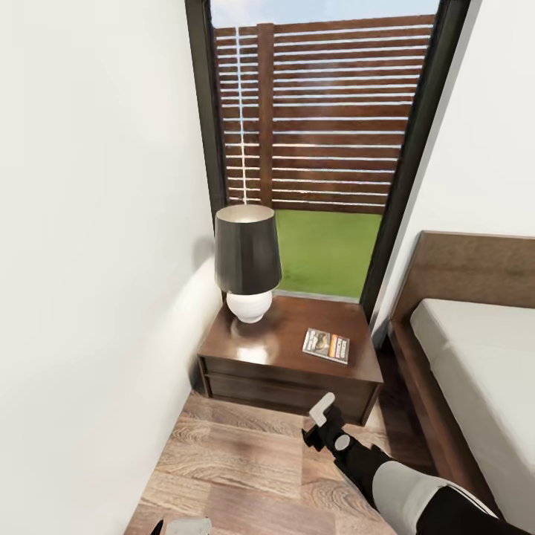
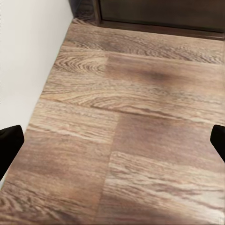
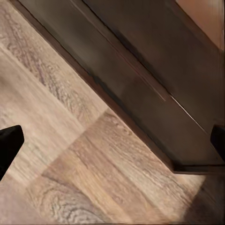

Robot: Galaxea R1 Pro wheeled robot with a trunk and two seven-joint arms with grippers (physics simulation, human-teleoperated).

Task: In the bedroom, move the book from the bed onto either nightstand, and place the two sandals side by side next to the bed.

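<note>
The book [image 1: 326, 345] lies flat on the right part of the dark-brown nightstand [image 1: 279, 334], apart from the lamp. The bed [image 1: 483, 357], with a grey mattress and a wooden headboard, stands to the right. My right gripper [image 1: 322, 410] hangs low in front of the nightstand's drawers, below the book. It is open with nothing between its fingers, and its wrist view shows the drawer front [image 3: 140, 79] close by. My left gripper [image 1: 184, 525] is at the lower edge, open over the plank floor [image 2: 122, 122]. The sandals are out of view.
A black-shaded lamp [image 1: 247, 260] on a white base takes the nightstand's left part. A white wall [image 1: 89, 260] runs close along the left. A tall dark-framed window [image 1: 319, 148] stands behind. A narrow strip of wood floor [image 1: 238, 461] lies between the wall and the bed.
</note>
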